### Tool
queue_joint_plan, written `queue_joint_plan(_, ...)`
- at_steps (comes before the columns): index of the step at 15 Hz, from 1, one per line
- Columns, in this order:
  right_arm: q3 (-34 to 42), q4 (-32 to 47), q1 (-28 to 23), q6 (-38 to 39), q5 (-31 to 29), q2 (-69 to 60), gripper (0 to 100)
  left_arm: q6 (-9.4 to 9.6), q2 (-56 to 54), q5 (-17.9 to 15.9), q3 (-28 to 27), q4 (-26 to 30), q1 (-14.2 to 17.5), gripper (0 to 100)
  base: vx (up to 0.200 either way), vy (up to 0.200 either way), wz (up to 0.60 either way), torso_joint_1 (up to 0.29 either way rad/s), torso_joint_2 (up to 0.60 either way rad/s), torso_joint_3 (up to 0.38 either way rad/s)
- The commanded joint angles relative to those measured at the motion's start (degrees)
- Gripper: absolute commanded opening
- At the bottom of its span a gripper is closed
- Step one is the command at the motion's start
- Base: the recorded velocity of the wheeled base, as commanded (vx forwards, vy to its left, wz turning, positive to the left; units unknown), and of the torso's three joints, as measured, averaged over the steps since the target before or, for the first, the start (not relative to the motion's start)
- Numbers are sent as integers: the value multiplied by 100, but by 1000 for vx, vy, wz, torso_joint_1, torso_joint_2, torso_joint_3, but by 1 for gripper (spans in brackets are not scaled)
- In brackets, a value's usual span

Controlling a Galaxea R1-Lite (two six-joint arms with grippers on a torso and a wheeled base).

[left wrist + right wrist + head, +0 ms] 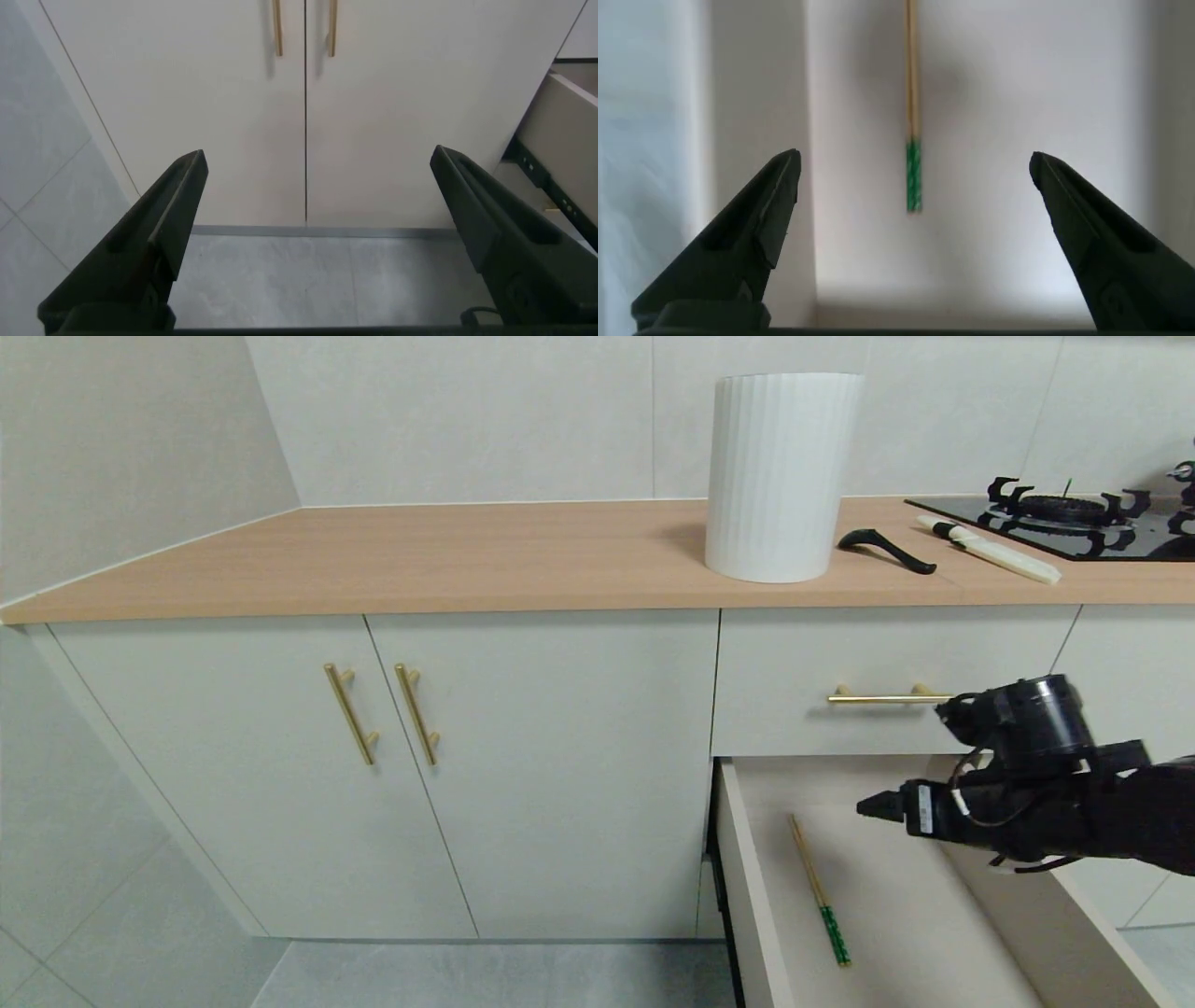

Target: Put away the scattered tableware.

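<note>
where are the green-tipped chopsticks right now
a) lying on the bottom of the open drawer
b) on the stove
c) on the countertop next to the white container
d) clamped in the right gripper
a: the chopsticks lie flat on the bottom of the open drawer, and the right gripper hangs open above them with nothing between its fingers.

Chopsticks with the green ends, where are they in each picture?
Head view: chopsticks lie in the open drawer, lower right.
Left wrist view: it faces the cabinet doors, with the drawer's edge beside them.
Right wrist view: chopsticks seen between the open jaws.
Shared landmark: the drawer.
</note>
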Motion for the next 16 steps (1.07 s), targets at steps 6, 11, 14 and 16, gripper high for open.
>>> queue_joint_plan(6,19,85,-577,-697,78,-1683,100,-1,9,2,0,-1,2,100,0,0,0,0,0,0)
queue_joint_plan(11,107,85,-568,-873,78,-1727,100,-1,9,2,0,-1,2,100,0,0,0,35,-135,-123)
queue_joint_plan(14,116,93,-568,-873,78,-1718,100,-1,9,2,0,-1,2,100,0,0,0,110,-367,-312)
queue_joint_plan(16,116,93,-559,-873,78,-1700,100,-1,9,2,0,-1,2,100,0,0,0,134,-554,-300)
